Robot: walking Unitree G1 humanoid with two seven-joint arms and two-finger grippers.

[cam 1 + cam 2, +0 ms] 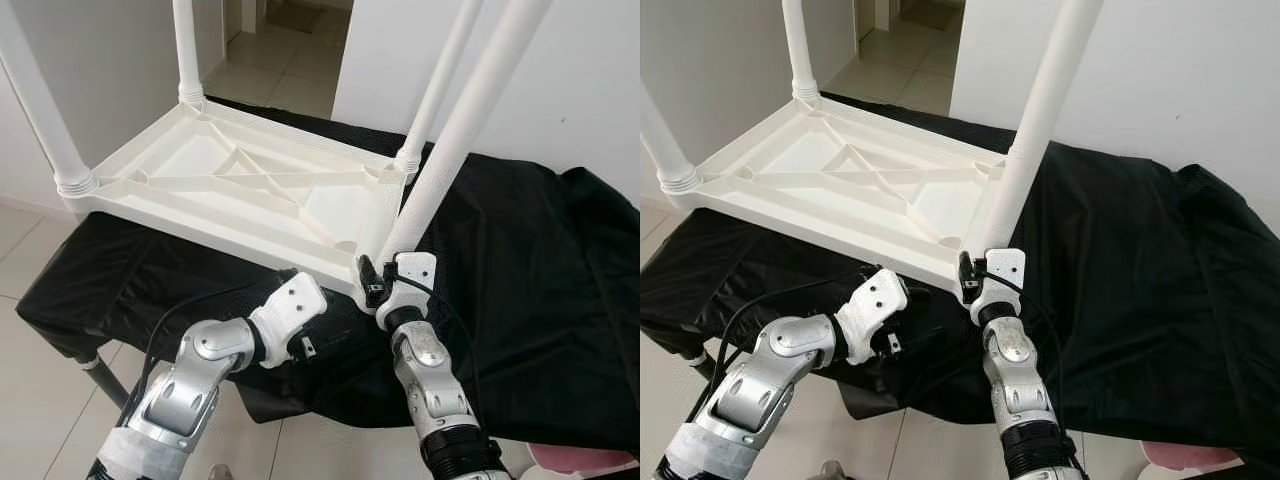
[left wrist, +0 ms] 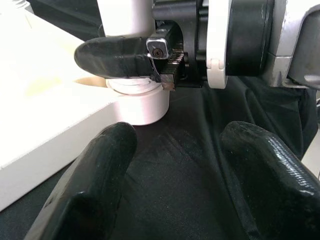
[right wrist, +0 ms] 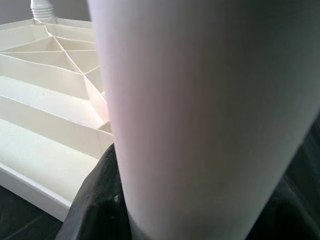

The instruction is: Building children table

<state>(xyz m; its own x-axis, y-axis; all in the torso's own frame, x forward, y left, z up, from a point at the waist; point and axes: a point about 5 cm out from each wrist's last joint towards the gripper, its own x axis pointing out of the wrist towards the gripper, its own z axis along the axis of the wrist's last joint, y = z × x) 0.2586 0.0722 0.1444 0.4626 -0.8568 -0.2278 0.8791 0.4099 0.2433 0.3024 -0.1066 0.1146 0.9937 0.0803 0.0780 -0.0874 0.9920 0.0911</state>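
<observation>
Tabletop: white ribbed tabletop (image 1: 240, 190) lies upside down on the black cloth (image 1: 520, 270) over the bench, toward its left end; near long edge close to the bench's front edge.
Legs fitted: three legs upright in their corner sockets — back-left leg (image 1: 186, 50), near-left leg (image 1: 35, 100), back-right leg (image 1: 440, 85).
Fourth leg: near-right leg (image 1: 455, 140) stands over the near-right corner socket, leaning slightly; how deep it sits I cannot tell.
Right claw: right claw (image 1: 385, 283) clamped on the fourth leg just above the socket collar (its wrist view shows white tube between the dark fingers).
Left claw: left claw (image 2: 175, 170) fingers apart, holding nothing, low over the cloth beside the same corner, pointing at the collar (image 2: 137, 102).
Risk, thread: judged — a tilted leg may cross-thread or jam; cause, twisting before it is square.
Risk, slide: tabletop is unbraced on slick cloth; turning force could push it along the bench's front edge or off it.
Risk, pinch: left fingers near the collar could catch cloth or foul the right claw.
</observation>
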